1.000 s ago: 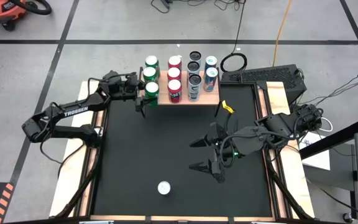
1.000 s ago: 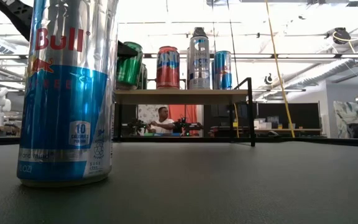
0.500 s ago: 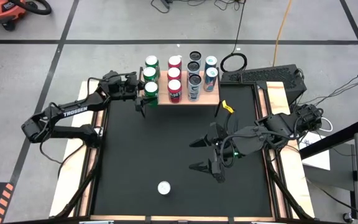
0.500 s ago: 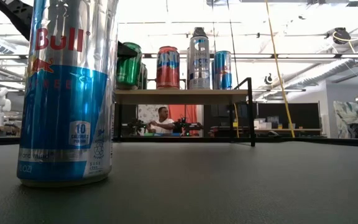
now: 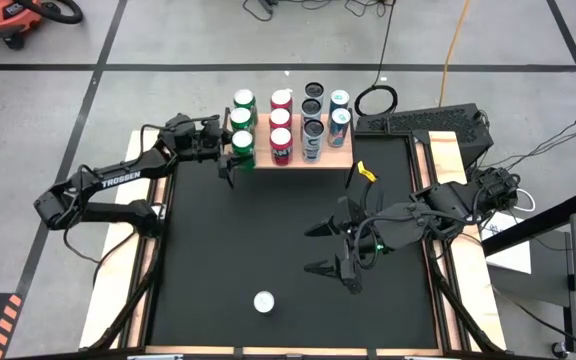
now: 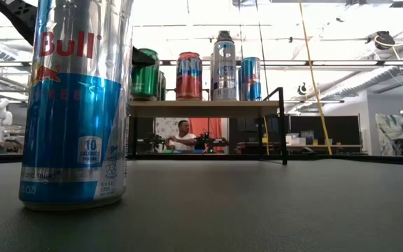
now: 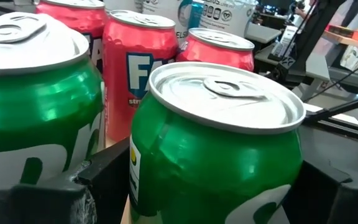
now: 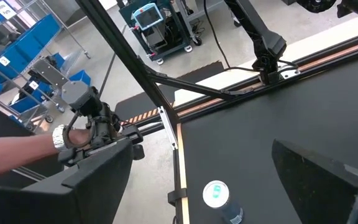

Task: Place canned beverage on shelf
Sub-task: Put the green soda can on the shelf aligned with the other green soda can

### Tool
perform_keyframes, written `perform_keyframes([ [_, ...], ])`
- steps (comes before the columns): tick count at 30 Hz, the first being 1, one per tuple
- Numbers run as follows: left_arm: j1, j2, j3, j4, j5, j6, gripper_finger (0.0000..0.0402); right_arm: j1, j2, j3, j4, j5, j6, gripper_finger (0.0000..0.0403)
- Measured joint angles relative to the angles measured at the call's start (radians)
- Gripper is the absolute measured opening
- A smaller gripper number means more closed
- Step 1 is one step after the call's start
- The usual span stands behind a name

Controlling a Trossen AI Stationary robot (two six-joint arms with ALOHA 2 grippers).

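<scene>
Left gripper [image 5: 230, 158]: straddling the green can [image 5: 243, 147] at the shelf's [image 5: 343, 152] front-left corner; nothing is shifting between frames, so release is likely pending. Right gripper [image 5: 330, 249]: hanging spread just right of the table's middle. One can [image 5: 263, 301] is waiting by the front edge.

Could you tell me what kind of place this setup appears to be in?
Probably a robotics lab or workshop: polished concrete floor with loose cables, blue storage bins on racks, and a person working at another robot station beyond the black table.
</scene>
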Motion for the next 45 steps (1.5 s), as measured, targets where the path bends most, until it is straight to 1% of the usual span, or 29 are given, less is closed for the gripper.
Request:
perform_keyframes([
  [9, -0.001, 0.001, 0.000, -0.014, -0.016, -0.019, 0.0322, 0.000, 0.000, 0.000, 0.000, 0.000, 0.000, 0.0363],
  [18, -0.001, -0.033, -0.003, -0.031, -0.028, -0.024, 0.0322, 0.000, 0.000, 0.000, 0.000, 0.000, -0.009, 0.0363],
  [26, -0.001, -0.036, -0.003, -0.030, -0.029, -0.044, 0.0323, -0.003, 0.000, 0.000, 0.000, 0.000, -0.022, 0.0363],
  [33, -0.002, -0.036, -0.003, -0.041, -0.038, -0.045, 0.0346, -0.005, 0.000, 0.000, 0.000, 0.000, -0.022, 0.0363],
  [45, -0.023, -0.068, -0.005, -0.050, -0.049, -0.070, 0.0348, -0.005, 0.000, 0.000, 0.000, 0.001, -0.023, 0.0363],
])
